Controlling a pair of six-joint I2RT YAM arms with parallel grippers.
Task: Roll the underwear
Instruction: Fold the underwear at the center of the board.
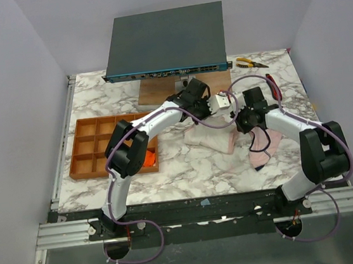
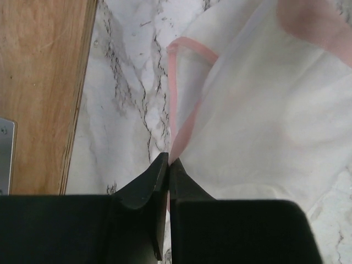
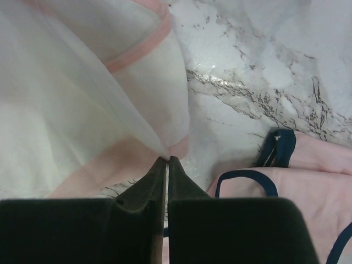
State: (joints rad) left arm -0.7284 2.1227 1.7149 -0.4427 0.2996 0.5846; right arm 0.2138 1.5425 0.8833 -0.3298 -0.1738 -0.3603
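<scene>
— Marble tabletop point(image 1: 187, 169) held the cream underwear point(image 2: 258, 121) mid-table?
— Yes. Left gripper point(image 2: 168, 160) and right gripper point(image 3: 166, 159) each pinched its hem tight. Spreading stage, I judged; next it needed laying flat before rolling.

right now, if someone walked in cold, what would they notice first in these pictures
At mid-table the left gripper and right gripper are each pinched shut on an edge of the cream underwear. Just right of it lies the pale pink underwear with dark edging, and at the left sits the orange-brown tray with an orange garment in a near compartment.
</scene>
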